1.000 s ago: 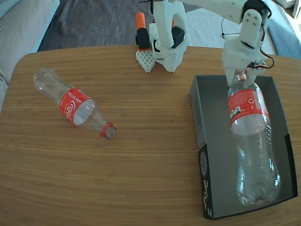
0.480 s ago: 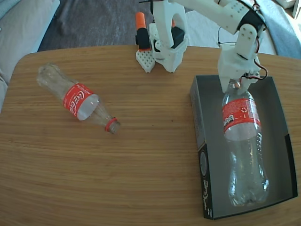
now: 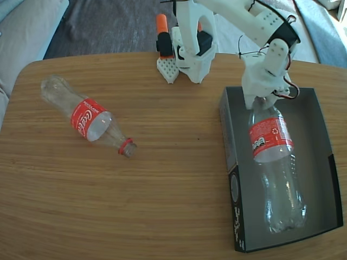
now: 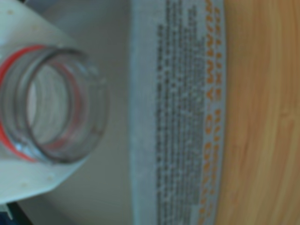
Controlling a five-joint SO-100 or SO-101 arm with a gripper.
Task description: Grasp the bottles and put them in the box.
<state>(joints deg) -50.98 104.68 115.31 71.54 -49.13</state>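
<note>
Wooden table: gripper clamped on one bottle's neck inside the box

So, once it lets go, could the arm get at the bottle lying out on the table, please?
Probably yes. The bottle on the table lies in the open with nothing beside or over it. But the end effector holds the other bottle by the neck over the box, and reach that far cannot be confirmed.
</note>
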